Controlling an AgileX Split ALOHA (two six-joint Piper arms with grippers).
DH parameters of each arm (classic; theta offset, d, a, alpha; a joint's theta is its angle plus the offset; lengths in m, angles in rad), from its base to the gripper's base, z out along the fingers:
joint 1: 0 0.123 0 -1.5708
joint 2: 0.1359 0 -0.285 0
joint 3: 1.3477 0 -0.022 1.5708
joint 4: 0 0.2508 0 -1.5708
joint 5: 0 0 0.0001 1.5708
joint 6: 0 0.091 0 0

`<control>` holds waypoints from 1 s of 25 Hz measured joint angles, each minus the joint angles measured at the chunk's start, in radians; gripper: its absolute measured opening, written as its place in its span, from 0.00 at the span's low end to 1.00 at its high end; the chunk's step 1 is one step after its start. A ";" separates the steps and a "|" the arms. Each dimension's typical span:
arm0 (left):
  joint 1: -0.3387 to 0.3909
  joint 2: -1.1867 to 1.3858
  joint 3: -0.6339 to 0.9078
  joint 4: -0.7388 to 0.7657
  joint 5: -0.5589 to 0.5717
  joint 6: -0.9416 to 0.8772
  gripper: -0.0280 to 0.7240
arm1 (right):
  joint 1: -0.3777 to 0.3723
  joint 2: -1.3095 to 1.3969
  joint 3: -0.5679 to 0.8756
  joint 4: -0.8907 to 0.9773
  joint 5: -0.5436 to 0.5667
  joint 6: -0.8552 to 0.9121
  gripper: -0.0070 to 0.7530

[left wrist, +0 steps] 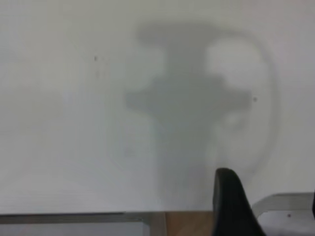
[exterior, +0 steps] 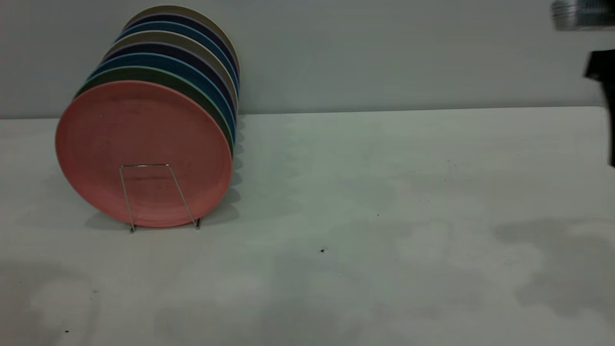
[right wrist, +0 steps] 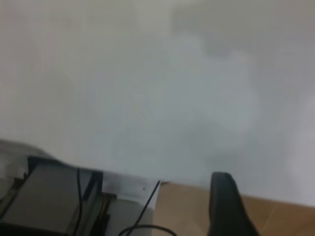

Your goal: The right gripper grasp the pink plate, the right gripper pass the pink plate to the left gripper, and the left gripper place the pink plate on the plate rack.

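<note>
The pink plate [exterior: 144,125] stands upright at the front of the plate rack [exterior: 126,197], leaning on the teal-green plate behind it. One wire loop of the rack crosses the pink plate's lower face. My left gripper [left wrist: 231,201] shows only as one dark tapered tip over the bare white table and holds nothing that I can see; it is out of the exterior view. My right gripper [right wrist: 224,206] also shows only as one dark tip near the table's edge. A black part of the right arm [exterior: 606,96] is at the far right edge, well away from the plates.
Several more plates [exterior: 192,62], blue, purple and beige, stand in a row behind the pink one. The white table [exterior: 375,202] stretches to the right of the rack. A silver part [exterior: 581,14] hangs at the top right corner.
</note>
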 joint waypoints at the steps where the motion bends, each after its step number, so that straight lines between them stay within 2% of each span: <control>1: 0.000 -0.049 0.055 -0.001 -0.015 -0.008 0.61 | 0.000 -0.044 0.031 0.001 0.000 0.000 0.59; 6: 0.000 -0.276 0.289 -0.035 -0.070 -0.024 0.61 | 0.000 -0.305 0.214 0.014 0.003 0.000 0.59; 10: 0.000 -0.460 0.395 -0.066 -0.049 -0.028 0.61 | 0.000 -0.546 0.343 0.017 0.013 -0.012 0.59; 18: 0.000 -0.877 0.451 -0.095 0.132 -0.051 0.61 | 0.000 -1.056 0.519 0.017 0.030 -0.046 0.59; 22: 0.000 -1.101 0.487 -0.098 0.141 -0.055 0.61 | 0.000 -1.318 0.617 0.016 0.038 -0.079 0.59; 25: 0.000 -1.237 0.500 -0.098 0.142 -0.056 0.61 | 0.000 -1.455 0.692 0.016 0.001 -0.093 0.59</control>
